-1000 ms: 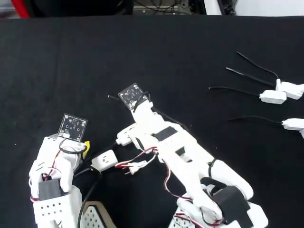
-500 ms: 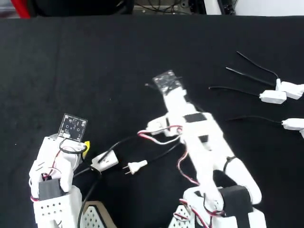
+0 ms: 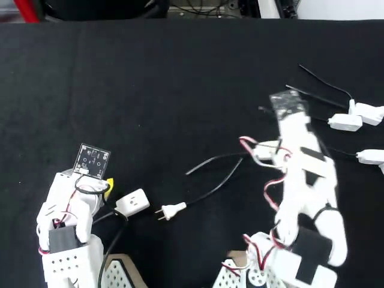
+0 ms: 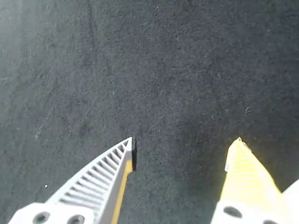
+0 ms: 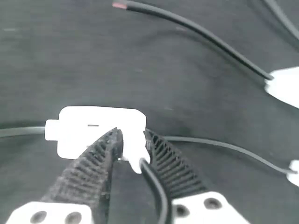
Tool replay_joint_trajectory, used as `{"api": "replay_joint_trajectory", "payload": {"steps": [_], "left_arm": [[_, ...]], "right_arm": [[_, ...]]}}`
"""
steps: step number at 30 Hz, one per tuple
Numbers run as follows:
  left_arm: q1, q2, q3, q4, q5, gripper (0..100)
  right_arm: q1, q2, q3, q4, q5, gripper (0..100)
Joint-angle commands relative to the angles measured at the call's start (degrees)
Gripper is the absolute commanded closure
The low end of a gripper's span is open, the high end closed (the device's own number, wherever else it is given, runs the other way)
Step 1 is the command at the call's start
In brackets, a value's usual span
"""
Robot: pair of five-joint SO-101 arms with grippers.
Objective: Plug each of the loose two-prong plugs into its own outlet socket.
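Pinched between the nearly closed jaws of the right gripper (image 5: pixel 133 135): a white connector (image 5: pixel 93 123). Spread wide over bare cloth (image 4: pixel 187 56), gripping nothing: the left gripper (image 4: pixel 185 140). From above, well apart from the right jaws, near the left: plug (image 3: pixel 174 210) and socket (image 3: pixel 132 202), unjoined.

High view: right arm (image 3: pixel 306 174) blurred twd its far end. White connector (image 3: pixel 372 157) cut off by pic edge. Right wrist view: right gripper (image 5: pixel 132 136) covers part of white block (image 5: pixel 93 126); plug vs socket can't be told.
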Motion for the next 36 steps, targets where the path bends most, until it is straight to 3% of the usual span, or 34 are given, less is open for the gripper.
{"api": "replay_joint_trajectory", "payload": {"steps": [1,6,11,18,21,26,36], "left_arm": [[-0.13,-0.53,0.92,0.26,0.18,69],[-0.13,-0.53,0.92,0.26,0.18,69],[-0.13,-0.53,0.92,0.26,0.18,69],[-0.04,-0.53,0.92,0.26,0.18,69],[-0.04,-0.53,0.92,0.26,0.18,69],[-0.04,-0.53,0.92,0.26,0.18,69],[-0.40,-0.53,0.92,0.26,0.18,69]], "right_arm": [[10.90,7.34,-3.47,-3.60,1.76,98.6],[20.31,18.59,-12.44,-5.27,6.42,98.6],[25.32,30.55,-25.80,-5.01,6.51,98.6],[24.18,35.65,-32.22,-4.22,6.24,98.4],[22.33,33.45,-32.66,1.67,5.80,96.5],[17.93,23.96,-32.66,11.08,-4.48,81.9],[4.31,-8.04,-32.66,37.19,-23.91,81.3]]}}
